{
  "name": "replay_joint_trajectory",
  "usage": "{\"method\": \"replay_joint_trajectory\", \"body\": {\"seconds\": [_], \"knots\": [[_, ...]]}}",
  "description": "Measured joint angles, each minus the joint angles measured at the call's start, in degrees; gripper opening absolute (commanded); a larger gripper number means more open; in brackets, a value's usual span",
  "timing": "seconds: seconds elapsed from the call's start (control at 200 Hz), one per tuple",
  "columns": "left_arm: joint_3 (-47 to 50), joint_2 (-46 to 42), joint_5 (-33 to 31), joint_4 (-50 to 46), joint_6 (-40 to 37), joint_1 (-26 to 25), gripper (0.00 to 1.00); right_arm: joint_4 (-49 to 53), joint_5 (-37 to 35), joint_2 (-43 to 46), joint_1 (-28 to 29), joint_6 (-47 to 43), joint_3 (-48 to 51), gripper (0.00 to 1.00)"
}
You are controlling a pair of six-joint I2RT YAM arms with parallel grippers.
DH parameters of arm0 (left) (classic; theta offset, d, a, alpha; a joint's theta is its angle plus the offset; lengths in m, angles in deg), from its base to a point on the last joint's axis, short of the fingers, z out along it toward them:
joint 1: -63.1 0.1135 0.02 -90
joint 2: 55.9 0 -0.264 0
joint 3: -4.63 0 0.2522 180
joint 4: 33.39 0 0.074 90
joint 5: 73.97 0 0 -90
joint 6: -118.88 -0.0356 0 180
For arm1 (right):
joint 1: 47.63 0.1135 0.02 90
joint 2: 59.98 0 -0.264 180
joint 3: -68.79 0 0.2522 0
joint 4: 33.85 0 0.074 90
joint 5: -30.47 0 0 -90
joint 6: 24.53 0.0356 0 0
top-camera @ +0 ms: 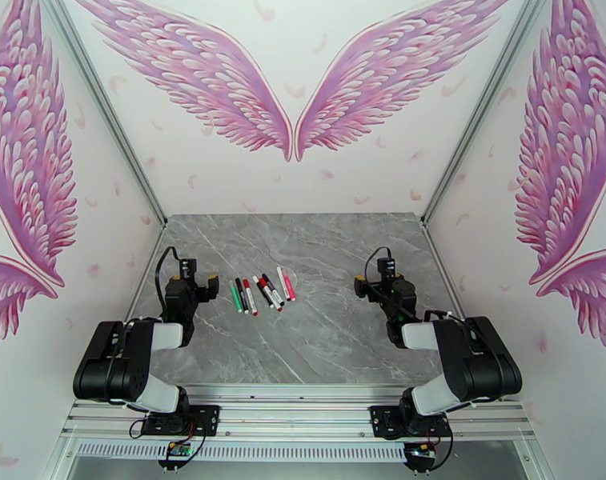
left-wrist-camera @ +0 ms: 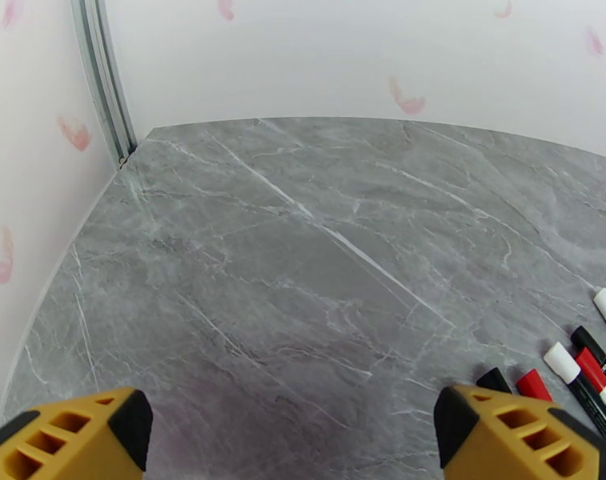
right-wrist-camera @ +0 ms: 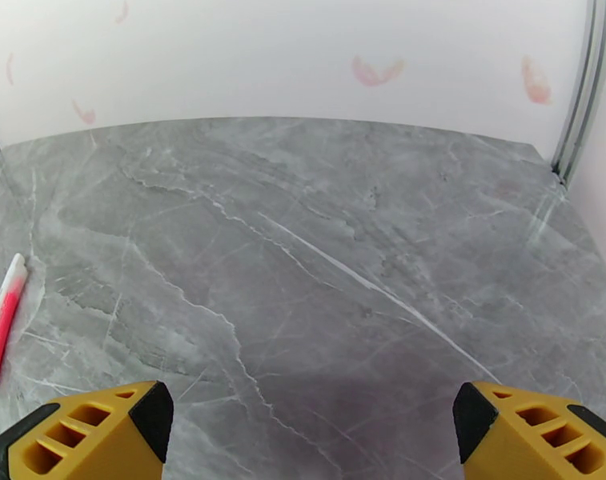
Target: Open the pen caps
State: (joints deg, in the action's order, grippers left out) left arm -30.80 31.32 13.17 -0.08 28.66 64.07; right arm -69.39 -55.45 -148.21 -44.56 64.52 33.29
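At the left, the left gripper (top-camera: 207, 286) hangs over the grey marble table (top-camera: 327, 242), pointing down and toward the back wall. Its yellow fingers (left-wrist-camera: 70, 434) stand wide apart with nothing between them, and in the left wrist view only bare tabletop lies between the two tips. Just to its right, near the middle of the table, the pens (top-camera: 262, 293) lie flat in a loose row, roughly side by side and slightly slanted. A green pen (top-camera: 236, 298) is nearest the left gripper, with a black one and a red one just beside it. Next comes a small cluster of black, red and white pens that touch or cross one another, and a pink pen (top-camera: 286, 283) lies at the right end. The pen caps (left-wrist-camera: 532, 384) appear to be on their barrels. In the left wrist view black, red and white capped ends lie close to the right-hand finger, touching neither finger. Further right, apart from the pens, the right gripper (top-camera: 365, 286) hangs over bare table, its jaws also spread wide and empty. In its own wrist view the pink pen lies at the far left edge, well apart from both fingers. A white wall (top-camera: 303, 186) painted with pink wings stands behind the table.
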Motion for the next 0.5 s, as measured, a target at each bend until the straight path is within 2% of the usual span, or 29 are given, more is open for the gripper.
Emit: {"method": "replay_joint_trajectory", "body": {"seconds": [0.5], "knots": [[0.04, 0.00, -0.07, 1.88, -0.37, -0.74, 0.99, -3.58, 0.02, 0.00, -0.02, 0.04, 1.31, 0.99]]}}
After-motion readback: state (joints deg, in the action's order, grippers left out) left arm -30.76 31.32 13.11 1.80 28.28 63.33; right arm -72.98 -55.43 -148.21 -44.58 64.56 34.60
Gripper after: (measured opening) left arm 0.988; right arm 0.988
